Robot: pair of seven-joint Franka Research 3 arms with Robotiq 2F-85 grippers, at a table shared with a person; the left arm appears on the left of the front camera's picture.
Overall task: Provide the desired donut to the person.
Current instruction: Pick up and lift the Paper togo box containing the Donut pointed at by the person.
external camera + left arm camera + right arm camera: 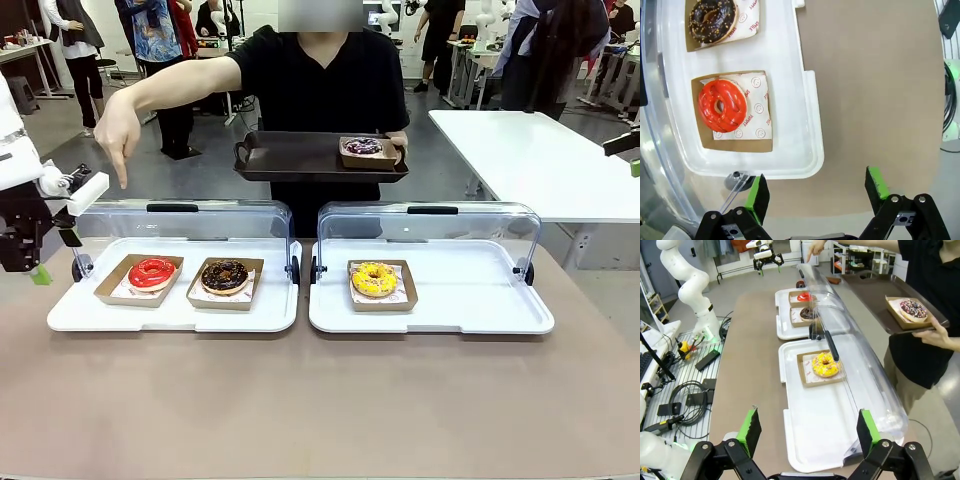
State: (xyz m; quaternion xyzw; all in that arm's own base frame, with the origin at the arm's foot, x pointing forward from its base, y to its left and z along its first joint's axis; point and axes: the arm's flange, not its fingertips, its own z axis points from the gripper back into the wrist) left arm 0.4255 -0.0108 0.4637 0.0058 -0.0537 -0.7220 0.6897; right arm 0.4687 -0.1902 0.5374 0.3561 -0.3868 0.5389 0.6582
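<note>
At far left, the robot's left end effector [817, 185] hangs over the brown table [300, 400] with its fingers spread and nothing between them, just off the outer end of the left white tray [170, 315]. On that tray a red donut [152, 272] lies nearest the end effector in its cardboard holder, with a chocolate donut [224, 275] beside it; the clear lid [185, 222] stands open behind them. Across the table, the person [320, 80] points one hand [118, 135] down toward the red donut's end of the tray and, with the other hand, holds a dark tray [290, 158] carrying a purple-frosted donut [362, 146]. On the right white tray [470, 300] a yellow donut [374, 279] sits alone. The right end effector [809, 422] hangs beyond that tray's outer end, fingers wide apart and empty, well apart from the yellow donut.
</note>
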